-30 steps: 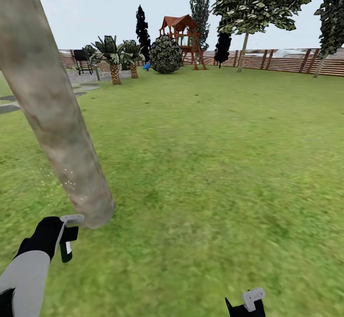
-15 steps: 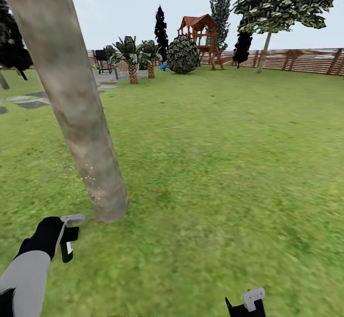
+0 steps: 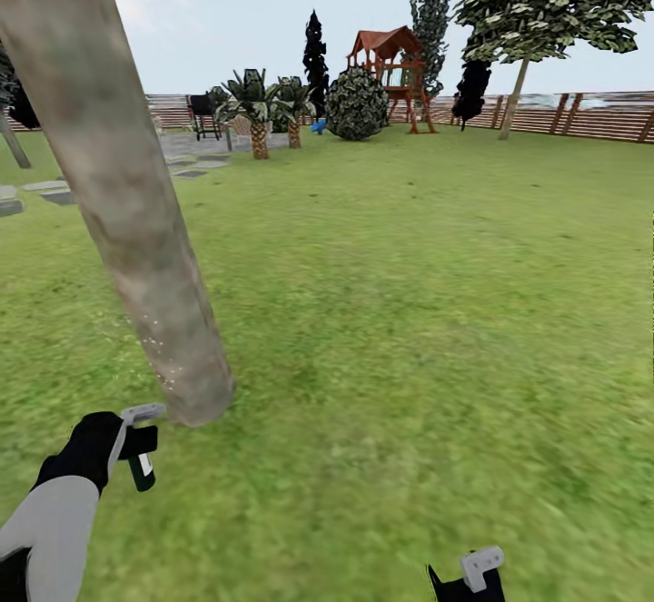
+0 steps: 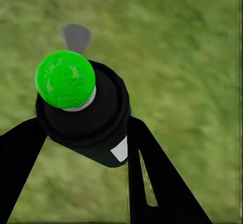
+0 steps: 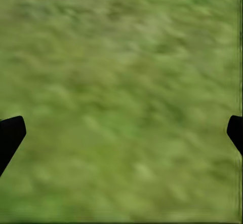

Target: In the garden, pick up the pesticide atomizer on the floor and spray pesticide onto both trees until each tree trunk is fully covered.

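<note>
A thick mottled grey-beige tree trunk (image 3: 127,221) leans across the left of the head view, its base in the grass just ahead of my left gripper (image 3: 134,445). That gripper is shut on the pesticide atomizer (image 3: 141,457), whose grey nozzle (image 3: 142,413) points at the trunk's foot. Fine white specks dot the lower trunk. In the left wrist view the black fingers (image 4: 152,178) clamp the dark bottle (image 4: 96,120), which has a bright green cap and a white label. The second tree (image 3: 518,98) stands far off by the fence. My right gripper (image 3: 468,575) hangs open over the grass (image 5: 121,82).
Green lawn spreads ahead and to the right. A brown slat fence (image 3: 581,116) rings the back. A wooden playhouse (image 3: 395,75), a round bush (image 3: 356,104), short palms (image 3: 261,121) and grey paving (image 3: 191,166) lie far off.
The whole view has swung, so the camera moved and the trunk sits differently in the picture. The atomizer has tilted slightly in my left gripper. The right gripper looks unchanged.
</note>
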Available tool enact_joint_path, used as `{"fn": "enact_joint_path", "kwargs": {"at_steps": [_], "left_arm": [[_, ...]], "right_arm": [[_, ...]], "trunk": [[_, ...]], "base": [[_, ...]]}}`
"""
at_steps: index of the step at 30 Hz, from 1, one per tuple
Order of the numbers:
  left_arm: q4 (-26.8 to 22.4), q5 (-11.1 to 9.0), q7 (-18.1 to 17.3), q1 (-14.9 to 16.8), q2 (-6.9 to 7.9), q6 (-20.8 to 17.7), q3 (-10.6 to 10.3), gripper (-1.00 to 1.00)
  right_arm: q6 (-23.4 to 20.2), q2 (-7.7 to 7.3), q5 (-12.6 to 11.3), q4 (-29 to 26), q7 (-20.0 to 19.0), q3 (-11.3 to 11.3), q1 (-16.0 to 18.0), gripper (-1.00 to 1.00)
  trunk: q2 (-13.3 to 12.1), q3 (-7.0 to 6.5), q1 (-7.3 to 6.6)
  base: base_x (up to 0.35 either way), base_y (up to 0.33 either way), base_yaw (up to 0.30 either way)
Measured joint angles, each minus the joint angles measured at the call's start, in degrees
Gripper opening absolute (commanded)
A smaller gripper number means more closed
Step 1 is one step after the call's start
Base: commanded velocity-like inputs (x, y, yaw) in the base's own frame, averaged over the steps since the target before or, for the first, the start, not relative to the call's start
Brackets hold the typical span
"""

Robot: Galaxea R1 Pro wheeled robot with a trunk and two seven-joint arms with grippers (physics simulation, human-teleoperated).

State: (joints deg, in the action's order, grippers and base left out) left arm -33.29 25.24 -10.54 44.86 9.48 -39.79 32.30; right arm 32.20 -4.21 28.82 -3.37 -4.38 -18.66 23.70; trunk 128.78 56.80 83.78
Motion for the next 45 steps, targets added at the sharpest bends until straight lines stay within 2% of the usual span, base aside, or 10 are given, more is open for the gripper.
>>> {"fn": "enact_joint_path", "kwargs": {"at_steps": [17, 33, 45], "left_arm": [[-0.3, 0.1, 0.0, 0.0, -0.27, 0.0, 0.0, -1.0], [-0.6, 0.0, 0.0, 0.0, -0.26, -0.1, 0.1, -1.0], [-0.4, 0.0, 0.1, 0.0, -0.52, -0.1, 0.0, -1.0]], "right_arm": [[0.0, 0.0, 0.0, 0.0, 0.0, 0.1, 0.0, 1.0], [0.0, 0.1, 0.1, 0.0, 0.0, 0.1, 0.0, 1.0], [0.0, 0.09, 0.1, 0.0, 0.0, 0.1, 0.0, 1.0]], "trunk": [[0.0, 0.0, -0.01], [0.0, 0.0, -0.02], [0.0, 0.0, 0.0]], "base": [[0.025, -0.277, 0.003], [0.165, -0.254, 0.245], [0.153, -0.229, 0.055]]}}
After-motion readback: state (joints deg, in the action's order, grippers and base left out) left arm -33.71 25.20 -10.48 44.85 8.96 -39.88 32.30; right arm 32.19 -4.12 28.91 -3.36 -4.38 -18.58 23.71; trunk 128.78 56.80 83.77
